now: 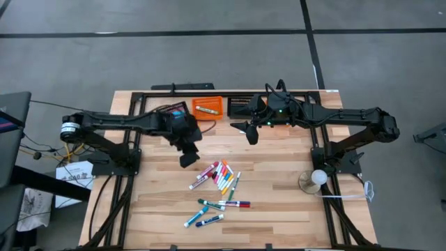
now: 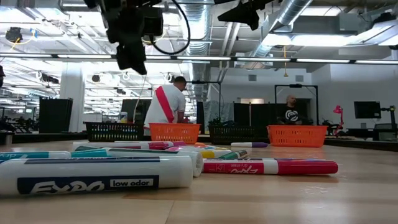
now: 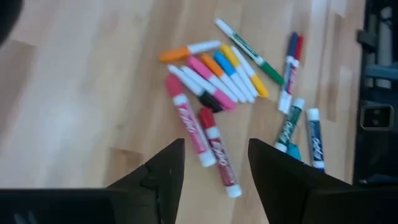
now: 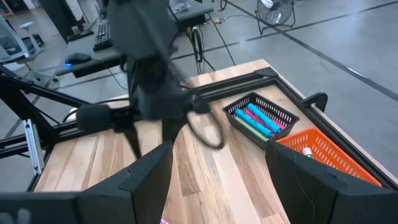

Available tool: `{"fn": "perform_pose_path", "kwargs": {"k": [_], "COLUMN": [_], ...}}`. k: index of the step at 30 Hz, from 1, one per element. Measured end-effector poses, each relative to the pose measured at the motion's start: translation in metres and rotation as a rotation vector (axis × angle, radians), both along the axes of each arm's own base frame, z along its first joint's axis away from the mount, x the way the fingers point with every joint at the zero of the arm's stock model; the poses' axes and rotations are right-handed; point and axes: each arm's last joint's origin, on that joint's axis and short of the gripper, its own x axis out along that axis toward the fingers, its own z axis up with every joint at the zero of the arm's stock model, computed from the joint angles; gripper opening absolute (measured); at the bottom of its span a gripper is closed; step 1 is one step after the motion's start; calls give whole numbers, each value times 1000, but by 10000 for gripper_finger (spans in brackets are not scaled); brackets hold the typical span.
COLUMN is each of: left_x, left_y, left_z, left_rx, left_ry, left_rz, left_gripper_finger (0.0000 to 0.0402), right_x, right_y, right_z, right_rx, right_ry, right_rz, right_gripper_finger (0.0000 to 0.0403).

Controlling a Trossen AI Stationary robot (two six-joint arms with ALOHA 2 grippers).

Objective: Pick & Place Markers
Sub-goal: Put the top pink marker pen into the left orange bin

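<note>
Nearest the low camera, a fat white marker [image 2: 93, 176] lying flat, smooth plastic barrel, printed label, rounded end; just behind, a pink-and-white marker [image 2: 270, 167] and more of the markers [image 1: 217, 185], all slim capped cylinders, glossy, apt to roll on the pale, grained wooden table [image 1: 279, 209]. Seen from above: a tight fan of pink, orange, yellow and white sticks mid-table, touching one another; nearer the front edge, a looser scatter of blue, green and red ones, some well apart. Above and just beside the fan, on its far left, left gripper [image 1: 187, 155], fingers [image 3: 163, 180] apart, nothing between them, two red-capped markers [image 3: 205, 142] showing through the gap in its wrist view. For a clean pick, probably best: choose one at the cluster's edge, such as either red one; turn the wrist so the fingers straddle the barrel across its width, not along it; come straight down, close at mid-length so neither end droops; avoid nudging neighbours, since round barrels scatter easily. Farther back, right gripper [image 1: 251, 132] waiting high, fingers wide, empty. Beyond, at the table's far edge, an orange basket [image 1: 208, 107] of rigid mesh, one marker already inside, flanked by black baskets [image 1: 240, 104] of the same rectangular shape; one, in the right wrist view, holding pink and blue markers.
</note>
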Motion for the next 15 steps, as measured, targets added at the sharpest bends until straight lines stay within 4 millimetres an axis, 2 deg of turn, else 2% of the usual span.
{"fn": "perform_pose_path", "kwargs": {"k": [5, 10, 15], "left_x": [-1, -2, 14], "left_y": [-13, -15, -15], "left_z": [-17, -29, -47], "left_rx": [-32, -35, -23], "left_ry": [4, -8, -6], "left_rz": [-5, -7, -28], "left_gripper_finger": [176, 176, 176], "right_x": [0, 0, 0], "right_y": [0, 0, 0], "right_z": [0, 0, 0], "right_rx": [0, 0, 25], "right_ry": [0, 0, -4], "right_rz": [0, 1, -9], "right_gripper_finger": [249, 249, 249]}}
